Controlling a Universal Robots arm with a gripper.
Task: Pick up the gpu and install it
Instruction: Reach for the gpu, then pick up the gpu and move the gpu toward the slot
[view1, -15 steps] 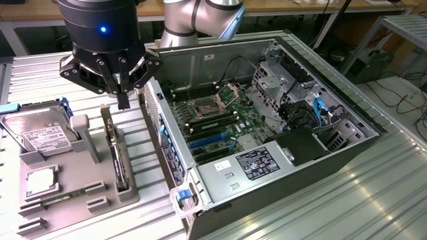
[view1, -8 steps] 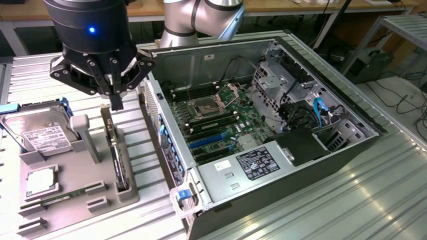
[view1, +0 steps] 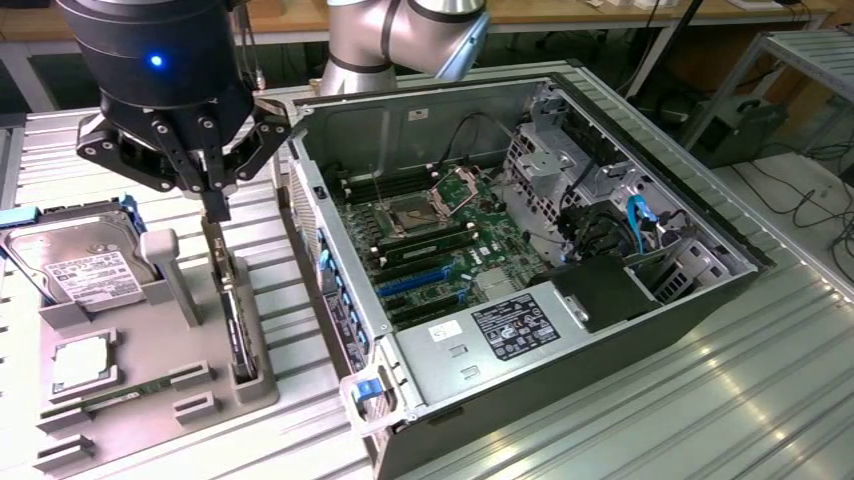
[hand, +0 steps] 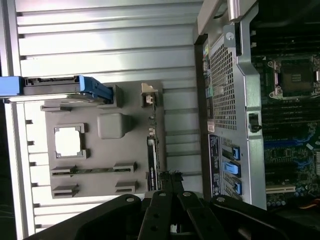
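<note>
Exterior view, gripper (view1: 214, 208) pressed together just above the gpu (view1: 238, 320), upright on edge in grey tray (view1: 147, 345), wrist view, gpu (hand: 152, 160) edge-on, fingertips (hand: 166, 176) beside it, case rear grille (hand: 225, 90).

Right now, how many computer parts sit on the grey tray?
4: hard drive at one end, processor chip in the middle, RAM stick beyond it, gpu on edge nearest the case. None seems hidden.

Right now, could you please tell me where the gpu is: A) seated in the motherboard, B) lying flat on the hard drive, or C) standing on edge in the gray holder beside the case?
C: the gpu stands on edge in the gray holder, below the pincer.
</note>
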